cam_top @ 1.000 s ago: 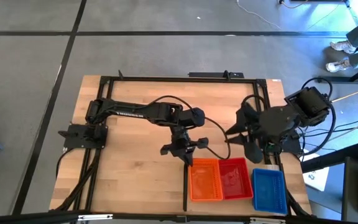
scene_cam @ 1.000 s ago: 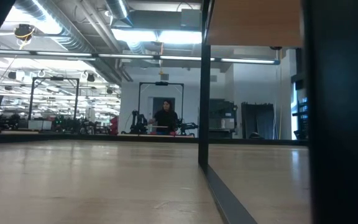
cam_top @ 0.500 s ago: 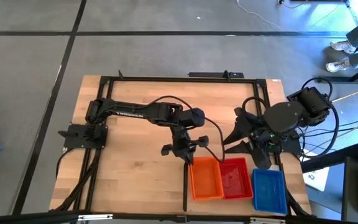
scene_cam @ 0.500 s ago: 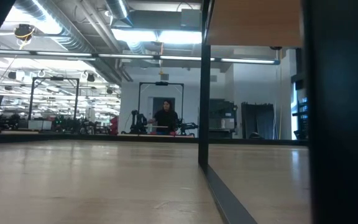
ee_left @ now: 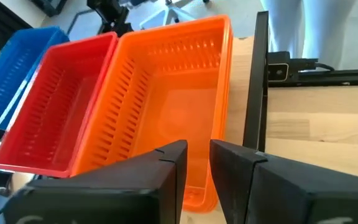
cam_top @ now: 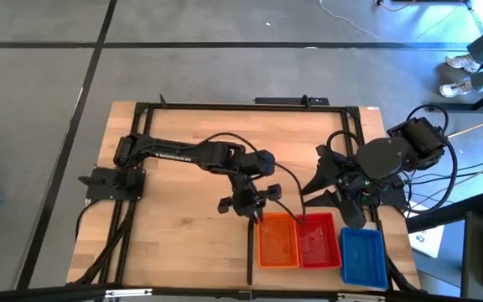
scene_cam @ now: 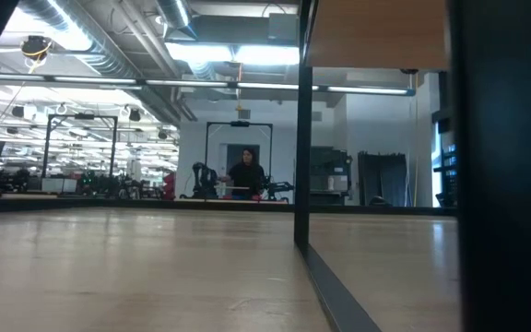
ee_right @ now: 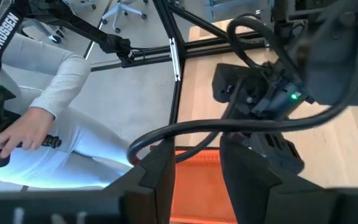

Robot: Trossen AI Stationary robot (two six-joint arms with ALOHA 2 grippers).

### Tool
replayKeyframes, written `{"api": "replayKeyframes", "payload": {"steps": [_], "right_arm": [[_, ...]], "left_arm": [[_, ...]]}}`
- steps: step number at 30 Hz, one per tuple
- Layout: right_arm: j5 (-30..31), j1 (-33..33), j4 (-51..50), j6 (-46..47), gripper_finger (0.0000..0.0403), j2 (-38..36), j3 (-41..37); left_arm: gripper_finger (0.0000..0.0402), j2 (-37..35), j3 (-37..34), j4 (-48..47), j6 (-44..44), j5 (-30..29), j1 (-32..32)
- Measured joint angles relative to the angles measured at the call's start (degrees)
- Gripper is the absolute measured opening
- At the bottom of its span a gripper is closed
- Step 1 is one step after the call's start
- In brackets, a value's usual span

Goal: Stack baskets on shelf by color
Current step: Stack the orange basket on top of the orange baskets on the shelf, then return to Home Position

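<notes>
Left gripper (cam_top: 252, 207) hovers well above the far end of the orange basket (cam_top: 277, 242), near the middle of the shelf (cam_top: 183, 235). Its two dark fingers (ee_left: 173, 165) stand slightly apart with a narrow gap between them, and nothing is held in that gap; the basket's near rim lies right below the fingertips in the left wrist view.

Three baskets sit side by side at the shelf's front edge, right of the black divider strip (cam_top: 250, 252): the orange one, then the red basket (cam_top: 317, 240) touching it, then the blue basket (cam_top: 363, 257) farthest right and set a little nearer the front edge. Each has its long axis running from the front edge toward the back of the shelf, open side up, and all three lie roughly parallel.

Right gripper (cam_top: 324, 186) hangs above the shelf's right side, behind the red basket, fingers (ee_right: 157, 171) partly open and empty. A person (ee_right: 48, 93) in a light sleeve shows beyond the table in the right wrist view.
</notes>
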Motion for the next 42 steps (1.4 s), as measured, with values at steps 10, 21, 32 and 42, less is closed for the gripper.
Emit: {"api": "replayKeyframes", "payload": {"steps": [10, 21, 32, 42], "right_arm": [[1.09, 0.0, -3.36, 0.02, 0.0124, 0.0, 0.0], [3.32, 0.74, -10.25, 2.17, 0.0124, -0.06, 0.0], [3.54, 0.52, -13.31, -0.09, 0.0053, 0.55, -0.39], [12.01, 0.51, -13.82, -4.7, 0.0002, 0.12, -0.39]], "left_arm": [[0.0062, -2.82, 0.04, -0.66, -0.04, -5.12, -0.44], [0.0062, -10.8, 0.02, -3.64, -6.8, -19.6, 0.05], [0.0062, -21.5, 0.0, -11.91, -30.7, -21.03, 3.41], [0.0025, -29.59, 0.09, -25.07, -32.27, -27.5, 4.98]]}}
